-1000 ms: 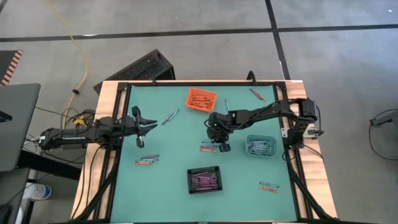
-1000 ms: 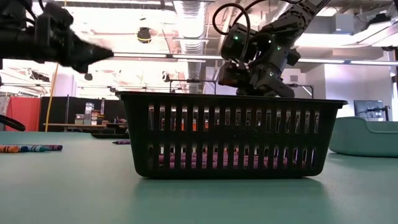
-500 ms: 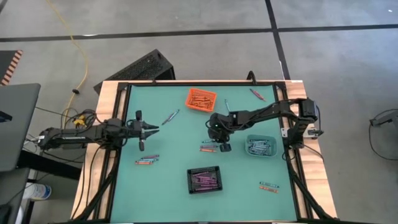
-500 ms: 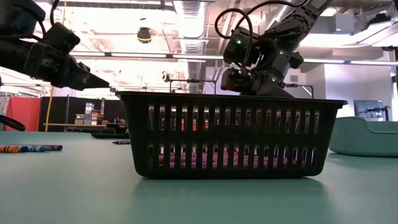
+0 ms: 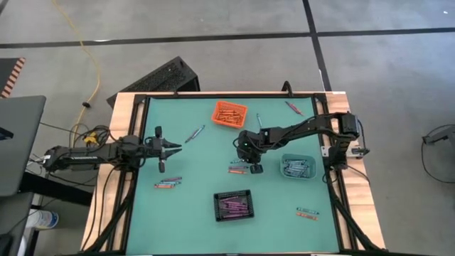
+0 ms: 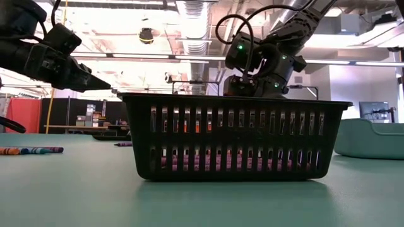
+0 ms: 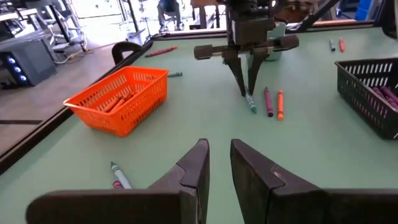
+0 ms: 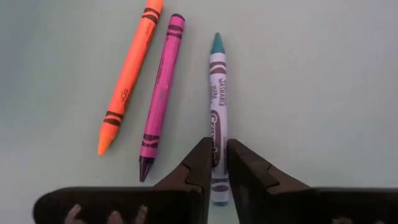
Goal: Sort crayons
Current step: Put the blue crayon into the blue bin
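Centrally on the green table point(image 5: 206, 160), the right gripper point(image 8: 216, 163) points straight down over a row of three crayons, its narrow jaws set on either side of the teal crayon point(image 8: 217, 93); whether the pads already press it cannot be told. The purple crayon point(image 8: 160, 93) lies just beside the teal one, and the orange crayon point(image 8: 129, 74) just beyond that, the three nearly parallel and apart from each other.

Taking the black bin point(image 5: 234, 205) as the mark, this trio lies a little toward the table's far edge from it, with bare mat between. The orange bin point(image 5: 229, 112) sits well beyond, near the far edge, and the teal bin point(image 5: 298, 166) stands toward the right edge. More crayons point(image 5: 168, 183) lie left of the black bin, others point(image 5: 307, 213) near the right front corner, and strays near the far rim.

The left gripper point(image 7: 217, 163) hovers over open mat by the left edge, jaws narrow and holding nothing.
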{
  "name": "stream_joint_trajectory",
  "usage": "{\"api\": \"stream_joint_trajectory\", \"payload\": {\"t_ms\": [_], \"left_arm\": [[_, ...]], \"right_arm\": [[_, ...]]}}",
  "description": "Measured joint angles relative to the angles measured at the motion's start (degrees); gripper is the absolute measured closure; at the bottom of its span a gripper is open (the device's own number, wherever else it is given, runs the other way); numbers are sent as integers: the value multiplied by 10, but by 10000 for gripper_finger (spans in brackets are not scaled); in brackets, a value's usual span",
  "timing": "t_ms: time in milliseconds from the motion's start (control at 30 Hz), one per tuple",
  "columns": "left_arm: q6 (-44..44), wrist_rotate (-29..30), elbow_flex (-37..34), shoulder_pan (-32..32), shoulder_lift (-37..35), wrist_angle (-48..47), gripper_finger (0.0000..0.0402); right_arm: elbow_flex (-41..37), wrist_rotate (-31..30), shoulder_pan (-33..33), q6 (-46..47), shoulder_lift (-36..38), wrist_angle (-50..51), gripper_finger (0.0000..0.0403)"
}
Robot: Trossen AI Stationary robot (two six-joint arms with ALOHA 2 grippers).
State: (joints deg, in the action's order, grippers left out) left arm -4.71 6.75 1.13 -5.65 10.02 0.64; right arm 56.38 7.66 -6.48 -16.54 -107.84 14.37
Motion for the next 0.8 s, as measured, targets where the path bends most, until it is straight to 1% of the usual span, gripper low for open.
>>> {"api": "stream_joint_trajectory", "payload": {"t_ms": [133,233,300,400,500,600,667,733,800], "left_arm": [[0,0,0,0,0,-1,348],[0,0,0,0,0,-1,348],[0,0,0,0,0,-1,348],[0,0,0,0,0,-1,348],[0,0,1,0,0,-1,348],[0,0,1,0,0,-1,348],[0,-1,1,0,0,-1,348],[0,-1,1,0,0,-1,348],[0,-1,1,0,0,-1,348]], "right_arm": [[0,-3,-1,0,-2,6,356],[-1,-3,-2,3,17,15,385],[3,-3,-4,18,34,16,396],[11,1,-10,49,54,40,394],[27,15,-18,70,76,31,395],[32,17,-24,74,94,36,397],[34,16,-29,61,100,38,398],[40,7,-30,56,115,56,398],[44,-19,-25,49,133,103,398]]}}
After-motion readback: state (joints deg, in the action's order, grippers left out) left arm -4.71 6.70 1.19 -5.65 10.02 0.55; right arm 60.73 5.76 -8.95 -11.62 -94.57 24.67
